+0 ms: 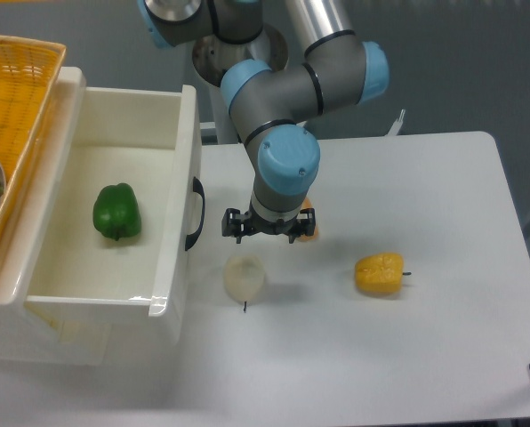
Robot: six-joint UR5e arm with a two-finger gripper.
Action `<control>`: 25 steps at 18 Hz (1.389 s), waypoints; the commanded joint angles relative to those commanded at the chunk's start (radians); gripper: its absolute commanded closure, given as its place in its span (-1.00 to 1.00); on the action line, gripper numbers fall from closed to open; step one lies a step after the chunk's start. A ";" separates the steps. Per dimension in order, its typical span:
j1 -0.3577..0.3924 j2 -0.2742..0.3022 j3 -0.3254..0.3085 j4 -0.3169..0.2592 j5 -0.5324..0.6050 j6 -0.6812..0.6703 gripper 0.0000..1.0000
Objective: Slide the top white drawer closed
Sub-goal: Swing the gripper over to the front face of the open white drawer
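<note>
The top white drawer (181, 267) stands pulled out to the right, its inside open to view. A black curved handle (195, 213) sits on its front face. My gripper (263, 235) points down over the table just right of that handle, a short gap away and not touching it. The fingers show at either side below the wrist, spread wide open. Nothing is visibly held.
A green pepper (116, 212) lies inside the drawer. A whitish round vegetable (244, 277) rests below the gripper, an orange piece (309, 228) peeks out at its right, and a yellow pepper (380, 273) lies further right. A yellow wicker basket (12, 107) sits on the cabinet's top left.
</note>
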 joint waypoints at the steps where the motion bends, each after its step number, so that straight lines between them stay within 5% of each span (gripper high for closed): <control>1: 0.000 0.000 0.000 0.000 0.000 0.000 -1.00; 25: -0.035 0.000 0.003 -0.002 -0.029 -0.002 -1.00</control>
